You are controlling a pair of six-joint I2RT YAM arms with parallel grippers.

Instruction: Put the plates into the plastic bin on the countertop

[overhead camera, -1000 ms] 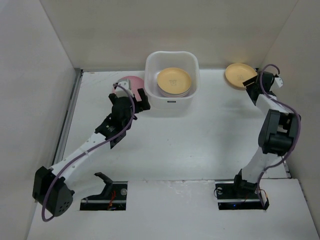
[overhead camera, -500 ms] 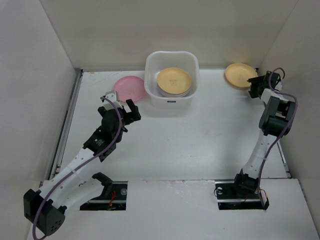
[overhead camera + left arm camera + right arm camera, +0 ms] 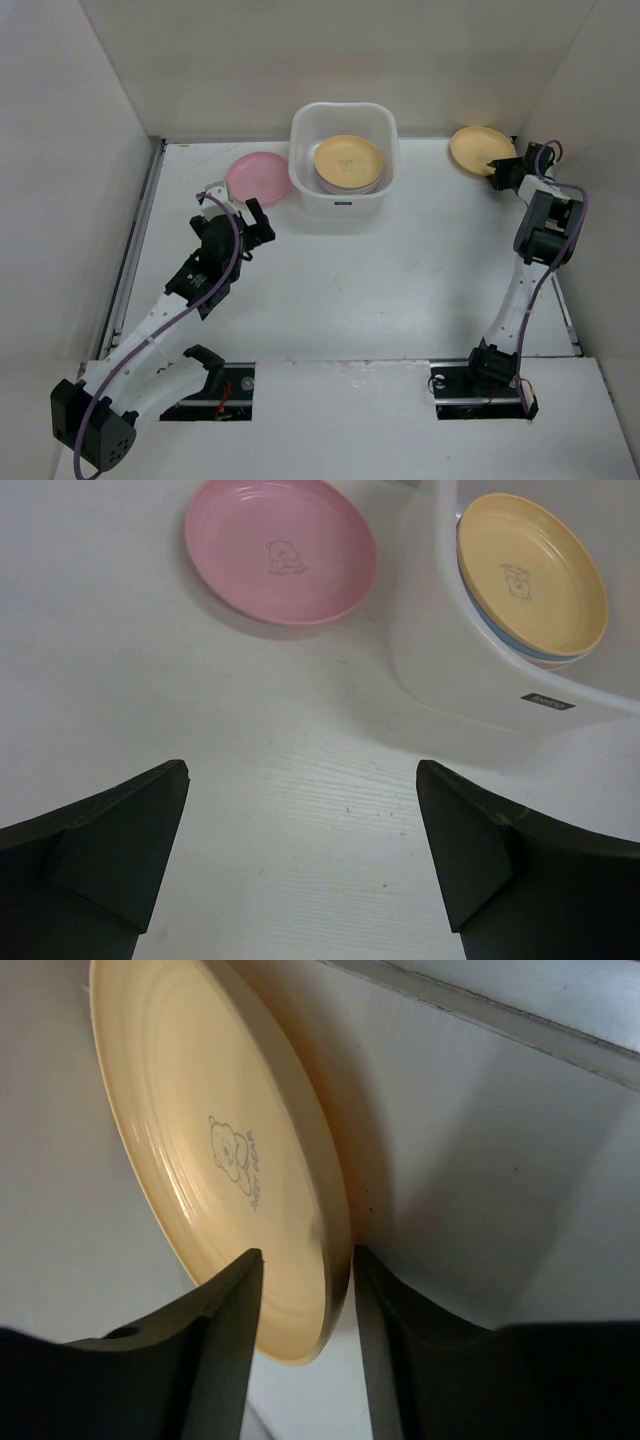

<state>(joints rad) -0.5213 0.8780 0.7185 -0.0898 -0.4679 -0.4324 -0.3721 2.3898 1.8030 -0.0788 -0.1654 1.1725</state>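
A pink plate (image 3: 257, 175) lies on the white countertop (image 3: 400, 280) just left of the white plastic bin (image 3: 343, 208). The bin holds a stack of plates with a yellow-orange one (image 3: 348, 162) on top. My left gripper (image 3: 262, 218) is open and empty, a little in front of the pink plate (image 3: 280, 550) and the bin (image 3: 450, 670). A second yellow-orange plate (image 3: 478, 150) lies at the far right by the wall. My right gripper (image 3: 497, 170) is closing, its jaws straddling that plate's (image 3: 200, 1140) near rim, one finger over and one under.
White walls close in the back, left and right. A grey rail (image 3: 140, 240) runs along the countertop's left edge. The right plate sits tight against the wall corner (image 3: 480, 1020). A blue plate edge (image 3: 520, 652) shows under the top plate in the bin.
My left arm has drawn back from the pink plate toward the near left. My right gripper has moved up to the yellow-orange plate and its fingers now straddle the rim.
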